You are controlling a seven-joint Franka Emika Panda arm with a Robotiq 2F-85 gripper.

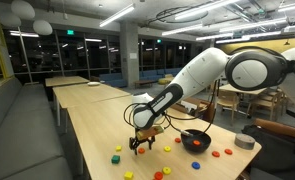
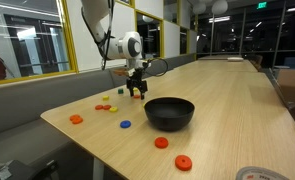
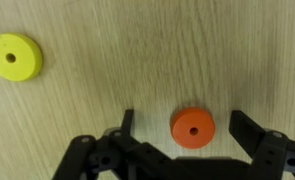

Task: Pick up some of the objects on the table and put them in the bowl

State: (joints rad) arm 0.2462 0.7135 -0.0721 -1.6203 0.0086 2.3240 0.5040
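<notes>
- Wrist view first: the pincer [image 3: 185, 120] comes in from the bottom edge and its body is cut off there. Only two dark fingers [image 3: 128, 122] and some linkage show.
- It is spread wide and grips nothing. An orange disc [image 3: 192, 127] lies flat on the surface [image 3: 107, 40] right between the fingers, with a clear gap on either side.
- Ahead of the pincer and off to one side is a yellow disc [image 3: 15, 56], well clear of the fingers.
- In both exterior views the pincer hangs low, tips pointing down. Whether they touch the wood is too small to tell.
- In both exterior views, the orange disc shows between the fingers.
- The bowl [image 2: 170, 118] sits near the pincer but apart from it, upright on the surface.
- Its inside reads as dark, but in one exterior view an orange disc shows lying in it.
- Loose objects [image 1: 116, 158] in yellow, red and orange dot the surface around the pincer and on past the bowl. Most are flat round discs.
- Beyond the bowl from the pincer, a grey tape roll [image 2: 257, 174] is sliced off by the frame edge.
</notes>
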